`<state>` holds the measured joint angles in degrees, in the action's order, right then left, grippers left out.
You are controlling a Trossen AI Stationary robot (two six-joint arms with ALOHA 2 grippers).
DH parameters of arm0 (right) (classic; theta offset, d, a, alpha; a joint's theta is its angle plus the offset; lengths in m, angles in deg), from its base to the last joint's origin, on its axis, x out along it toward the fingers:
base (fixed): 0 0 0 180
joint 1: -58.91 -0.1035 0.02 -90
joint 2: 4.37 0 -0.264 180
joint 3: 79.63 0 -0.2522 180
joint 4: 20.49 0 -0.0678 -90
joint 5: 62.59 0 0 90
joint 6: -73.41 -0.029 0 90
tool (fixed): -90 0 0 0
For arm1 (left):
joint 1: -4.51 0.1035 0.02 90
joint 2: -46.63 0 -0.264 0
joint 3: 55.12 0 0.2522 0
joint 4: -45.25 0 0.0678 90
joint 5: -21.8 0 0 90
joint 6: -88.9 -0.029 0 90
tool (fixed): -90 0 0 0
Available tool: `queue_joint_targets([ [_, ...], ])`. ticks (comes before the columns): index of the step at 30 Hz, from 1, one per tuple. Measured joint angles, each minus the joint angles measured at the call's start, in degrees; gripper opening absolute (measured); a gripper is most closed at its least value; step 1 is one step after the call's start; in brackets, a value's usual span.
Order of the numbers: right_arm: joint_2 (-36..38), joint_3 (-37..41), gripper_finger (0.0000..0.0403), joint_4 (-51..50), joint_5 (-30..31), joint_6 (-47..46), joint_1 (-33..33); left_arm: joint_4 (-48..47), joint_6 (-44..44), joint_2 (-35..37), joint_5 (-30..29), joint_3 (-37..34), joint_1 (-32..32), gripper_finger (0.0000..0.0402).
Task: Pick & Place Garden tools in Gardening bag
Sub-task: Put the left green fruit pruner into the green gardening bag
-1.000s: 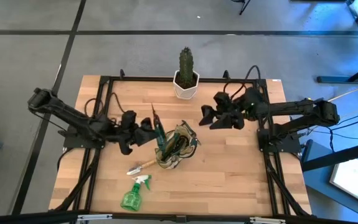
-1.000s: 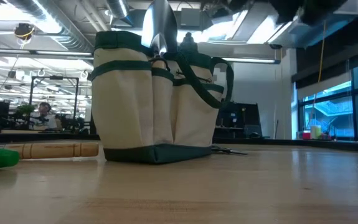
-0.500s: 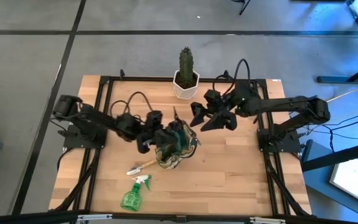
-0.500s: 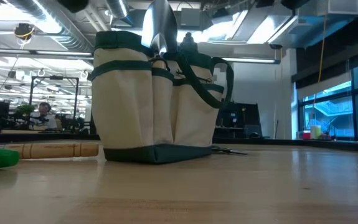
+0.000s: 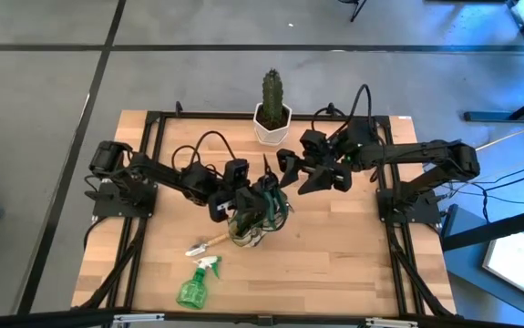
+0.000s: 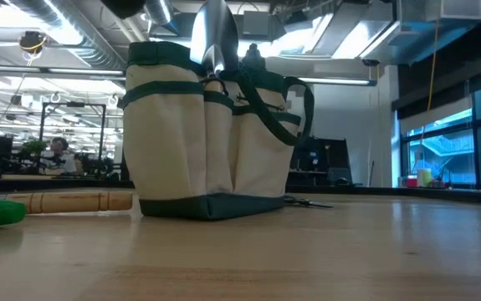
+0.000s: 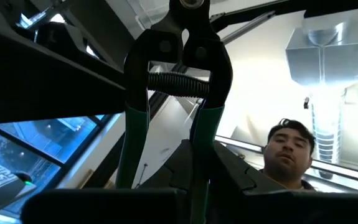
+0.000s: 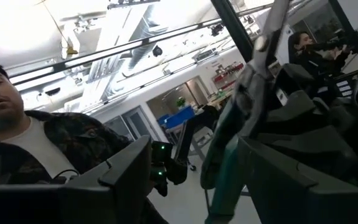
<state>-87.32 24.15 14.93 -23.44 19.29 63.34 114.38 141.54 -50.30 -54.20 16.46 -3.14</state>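
The gardening bag [image 5: 258, 221], tan with green trim, stands upright mid-table [image 6: 215, 142]; a silver trowel blade [image 6: 215, 33] sticks out of its top. My left gripper [image 5: 248, 189] is over the bag's left rim, shut on the pruning shears [image 7: 179, 93], whose blades [image 5: 266, 169] point up and away. My right gripper [image 5: 288, 173] hovers open just right of the shears. In the right wrist view a shears handle [image 8: 225, 155] stands between its fingers; whether they touch it I cannot tell. A wooden-handled trowel [image 5: 209, 244] and the green spray bottle [image 5: 193, 286] lie on the table. My left gripper pinches one of the shears' two green handles [image 7: 132, 168] near its free end; its own dark body hides the exact spot. The fingers slant upward, along the shears. The shears stand blades up, lifted clear above the bag.
A cactus in a white pot [image 5: 272, 111] stands at the table's far edge, close behind both grippers. Bare wood lies to the right of the bag and along the near edge. A person shows beyond the table in both wrist views.
My left gripper has carried the shears toward the table's right, from beside the bag to over its left rim, tipping them more upright. My right gripper has risen and moved left toward the shears and the bag.
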Motion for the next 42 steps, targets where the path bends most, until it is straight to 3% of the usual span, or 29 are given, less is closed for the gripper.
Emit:
queue_joint_targets([
  [19,0.01,-0.02,0.0245,-8.04,1.60,3.60,0.66,0.62,-2.01,0.02,-1.75,-0.02,-0.13,0.0024],
  [36,-0.02,-0.02,0.0245,-5.11,4.28,2.29,0.68,-0.84,-2.31,0.02,-1.37,-0.02,0.37,0.0024],
  [42,-2.96,-3.17,0.0245,-5.57,1.66,0.77,-0.11,-1.52,-2.29,0.02,-1.33,-0.07,0.73,0.0024],
])
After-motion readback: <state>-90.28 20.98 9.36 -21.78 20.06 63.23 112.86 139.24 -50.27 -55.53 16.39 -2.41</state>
